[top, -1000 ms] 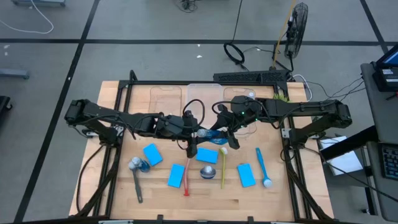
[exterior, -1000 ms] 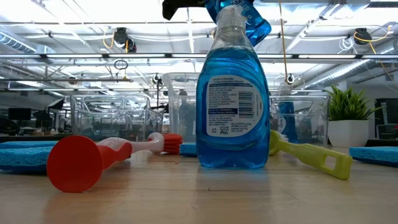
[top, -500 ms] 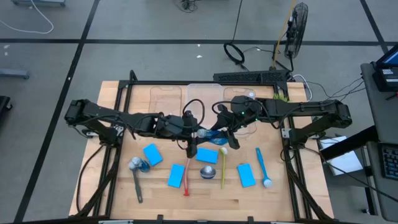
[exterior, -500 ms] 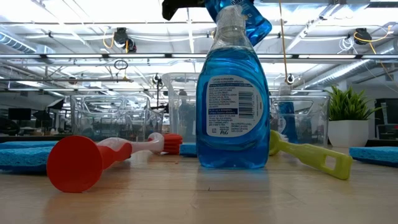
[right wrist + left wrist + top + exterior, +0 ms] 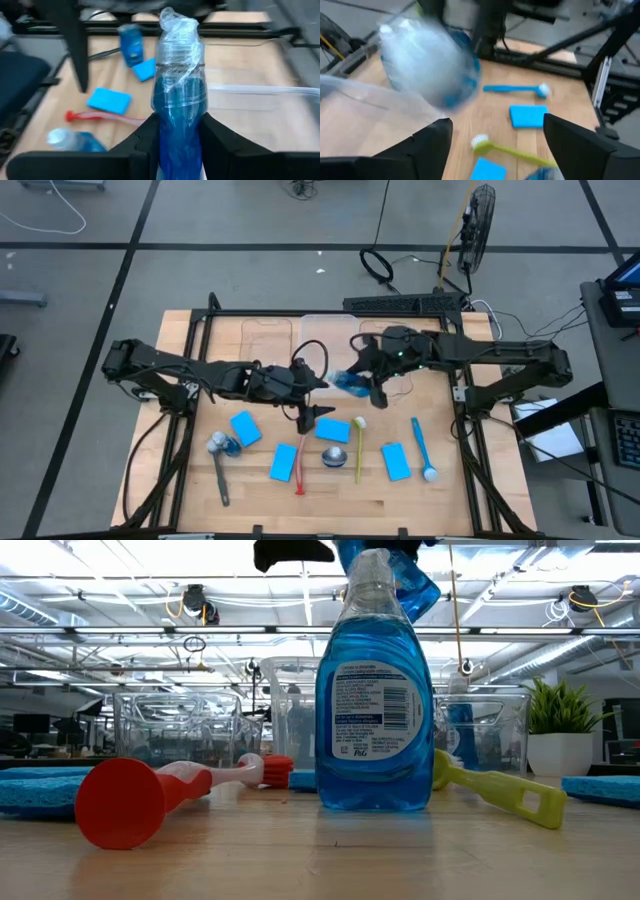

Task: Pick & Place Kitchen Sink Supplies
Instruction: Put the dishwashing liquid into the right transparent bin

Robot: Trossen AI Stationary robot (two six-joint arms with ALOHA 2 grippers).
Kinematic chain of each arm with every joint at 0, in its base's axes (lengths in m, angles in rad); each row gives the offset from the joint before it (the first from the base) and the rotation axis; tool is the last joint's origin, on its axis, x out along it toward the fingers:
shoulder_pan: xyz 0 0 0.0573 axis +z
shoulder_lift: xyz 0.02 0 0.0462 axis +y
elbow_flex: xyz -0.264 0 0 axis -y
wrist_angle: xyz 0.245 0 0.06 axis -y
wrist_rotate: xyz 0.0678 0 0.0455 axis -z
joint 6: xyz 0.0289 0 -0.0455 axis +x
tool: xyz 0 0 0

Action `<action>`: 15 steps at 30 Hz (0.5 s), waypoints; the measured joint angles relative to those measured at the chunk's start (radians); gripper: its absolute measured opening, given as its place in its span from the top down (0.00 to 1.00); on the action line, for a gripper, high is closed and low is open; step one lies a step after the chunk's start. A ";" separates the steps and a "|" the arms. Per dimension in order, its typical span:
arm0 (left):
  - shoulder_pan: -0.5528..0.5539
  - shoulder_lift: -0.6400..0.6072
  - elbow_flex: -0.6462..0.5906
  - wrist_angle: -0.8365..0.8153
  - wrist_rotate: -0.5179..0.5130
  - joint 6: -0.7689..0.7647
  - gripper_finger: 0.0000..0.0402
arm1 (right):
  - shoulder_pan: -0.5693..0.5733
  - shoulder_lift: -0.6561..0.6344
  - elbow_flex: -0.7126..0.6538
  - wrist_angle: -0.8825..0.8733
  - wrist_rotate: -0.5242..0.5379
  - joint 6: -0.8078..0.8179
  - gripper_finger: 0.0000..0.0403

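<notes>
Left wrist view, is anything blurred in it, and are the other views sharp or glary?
Left wrist view: the held blue bottle is smeared by motion, while the yellow-green brush is only slightly soft. Right wrist view: that bottle, wrapped top included, is fairly crisp and the table behind is soft. Low view: the standing bottle is sharp, with bright ceiling lights overexposed behind it. High view: evenly lit, no strong shadows.

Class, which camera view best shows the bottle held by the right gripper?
The right wrist view: the bottle fills the centre, clamped between the right gripper fingers. The high view shows it small above the bins, the left wrist view blurred, the low view only its lower part at the top edge.
</notes>
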 joint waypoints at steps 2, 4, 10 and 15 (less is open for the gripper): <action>0.000 -0.009 -0.001 -0.008 -0.001 0.003 0.20 | -0.007 -0.026 0.000 -0.014 0.038 -0.002 0.76; 0.000 -0.012 0.002 -0.013 -0.004 0.003 0.20 | -0.016 -0.057 0.000 -0.036 0.079 -0.004 0.76; 0.001 -0.025 0.000 -0.065 0.000 -0.001 0.24 | -0.036 -0.142 0.000 -0.116 0.235 -0.011 0.76; 0.001 -0.020 -0.001 -0.095 0.003 0.007 0.26 | -0.053 -0.201 0.000 -0.169 0.363 -0.010 0.76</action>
